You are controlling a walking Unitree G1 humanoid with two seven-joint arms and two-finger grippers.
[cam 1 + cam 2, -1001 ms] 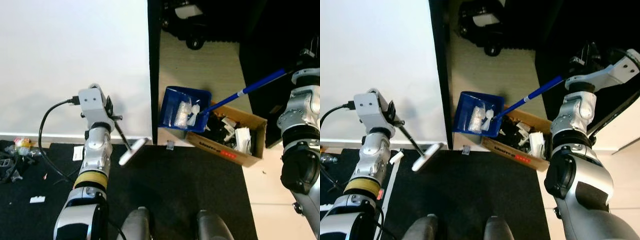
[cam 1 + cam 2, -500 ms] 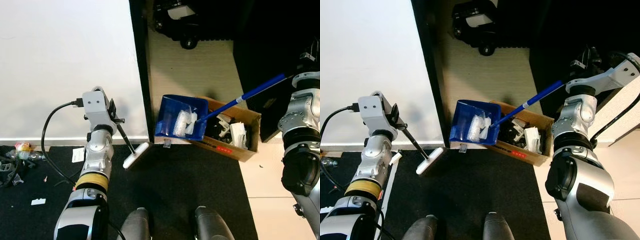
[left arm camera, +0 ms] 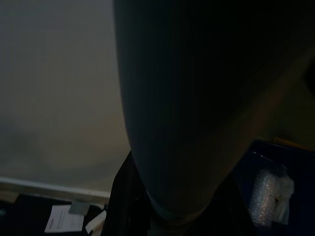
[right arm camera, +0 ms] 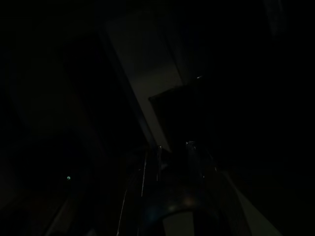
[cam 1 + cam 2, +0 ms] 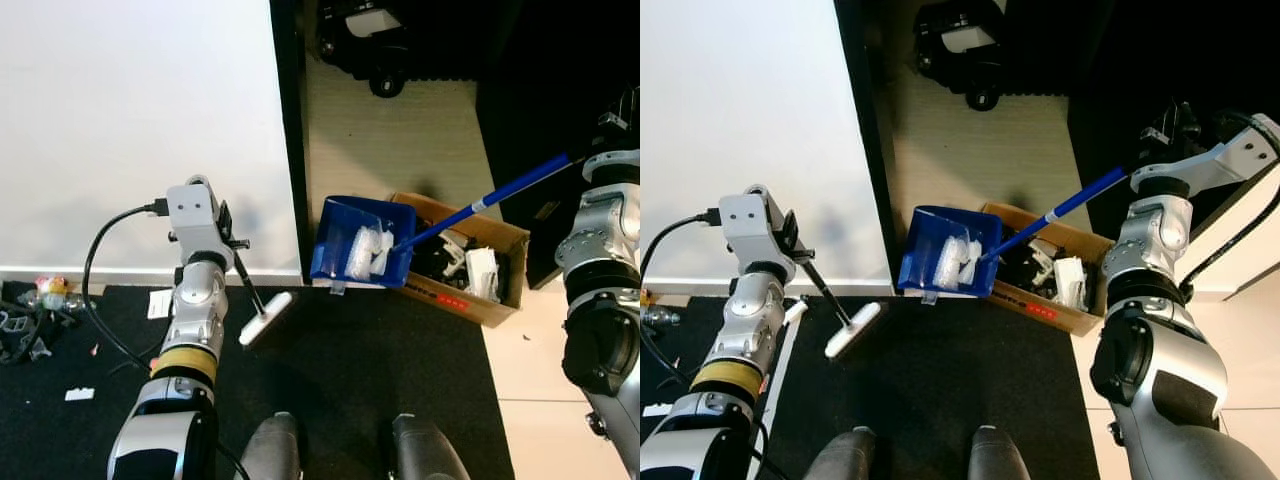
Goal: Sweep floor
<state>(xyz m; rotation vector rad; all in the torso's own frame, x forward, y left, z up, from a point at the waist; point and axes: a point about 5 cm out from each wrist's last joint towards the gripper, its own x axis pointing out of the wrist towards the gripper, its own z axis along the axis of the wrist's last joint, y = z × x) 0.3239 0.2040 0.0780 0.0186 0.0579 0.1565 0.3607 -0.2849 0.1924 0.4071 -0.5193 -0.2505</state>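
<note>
**Dustpan held over the box, brush over the mat**

White wall at left, pale floor strip ahead, black mat underfoot. One blue dustpan on one long blue handle, one small brush with a white head, one cardboard box, two arms.

Dustpan sits tilted at the box's left end, touching or just above its rim; cannot tell which. At least two clear plastic scraps lie in the pan. Box holds mixed black and white clutter, too small to sort.

Left gripper grips the brush's thin black stem, fingers pinched on it; brush head hangs just above the mat's far edge by the wall. Right gripper is up at the handle's far end, against black background; finger state cannot be told. Right wrist view nearly black.

Floor litter at far left: cable, paper scraps, small junk. Dark wheeled object at top, cut off.
</note>
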